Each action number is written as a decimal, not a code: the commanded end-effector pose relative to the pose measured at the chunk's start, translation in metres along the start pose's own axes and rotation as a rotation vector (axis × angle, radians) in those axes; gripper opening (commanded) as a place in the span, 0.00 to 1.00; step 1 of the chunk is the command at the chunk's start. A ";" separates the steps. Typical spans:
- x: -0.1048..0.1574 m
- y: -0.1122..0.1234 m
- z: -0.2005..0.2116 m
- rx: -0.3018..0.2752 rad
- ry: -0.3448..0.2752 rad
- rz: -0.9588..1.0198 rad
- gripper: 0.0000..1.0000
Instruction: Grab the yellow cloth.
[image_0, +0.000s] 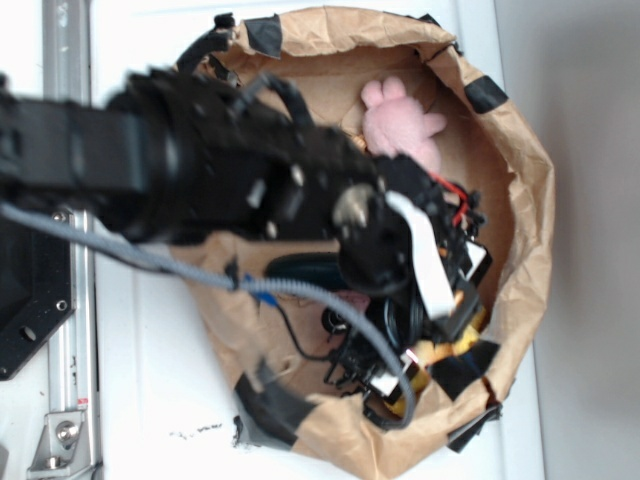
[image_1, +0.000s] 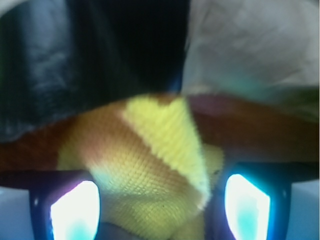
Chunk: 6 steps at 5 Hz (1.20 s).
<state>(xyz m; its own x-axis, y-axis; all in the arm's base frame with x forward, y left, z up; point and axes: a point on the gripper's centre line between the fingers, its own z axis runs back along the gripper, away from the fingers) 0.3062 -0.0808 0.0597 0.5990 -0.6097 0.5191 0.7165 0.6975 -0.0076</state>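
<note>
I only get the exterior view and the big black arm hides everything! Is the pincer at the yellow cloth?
Observer: Yes. In the wrist view the yellow cloth fills the space between the pincer's two fingers.
Operator: Is it squeezing it?
Observer: I cannot tell; the fingers sit either side of the cloth.
Operator: Is the cloth flat?
Observer: No, a folded ridge sticks up in the middle.

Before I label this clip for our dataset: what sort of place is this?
Probably a lab robot workcell: a paper-lined bin on a white bench, holding a pink plush toy and the yellow cloth, with the gripper over it.
</note>
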 end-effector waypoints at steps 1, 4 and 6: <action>0.008 -0.017 -0.020 0.034 0.055 0.014 0.00; -0.006 0.014 -0.006 0.077 0.157 0.577 0.00; -0.027 0.026 0.045 0.248 0.092 0.885 0.00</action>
<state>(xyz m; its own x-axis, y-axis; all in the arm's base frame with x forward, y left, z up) 0.2934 -0.0223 0.0625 0.9453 0.1417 0.2939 -0.0933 0.9806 -0.1726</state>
